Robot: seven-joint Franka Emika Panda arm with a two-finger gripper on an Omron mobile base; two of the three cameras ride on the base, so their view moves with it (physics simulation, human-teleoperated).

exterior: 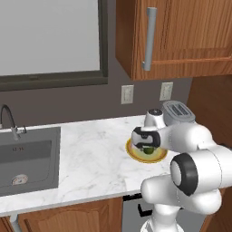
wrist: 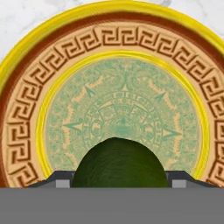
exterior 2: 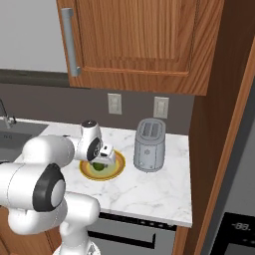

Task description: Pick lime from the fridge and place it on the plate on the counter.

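Dark green lime (wrist: 119,162) clamped in claw (wrist: 119,181), round, no clear long axis, above plate (wrist: 26,113) centre

Two flanking views over the plate (exterior: 146,154); hand view straight down, close.

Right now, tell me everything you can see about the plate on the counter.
The plate is a round shallow dish with a bright yellow edge, a brown and tan band of key pattern, and a pale green patterned centre. It looks like painted ceramic and lies flat on the counter, left of the toaster. The gripper hangs over its middle with the lime between its fingers.
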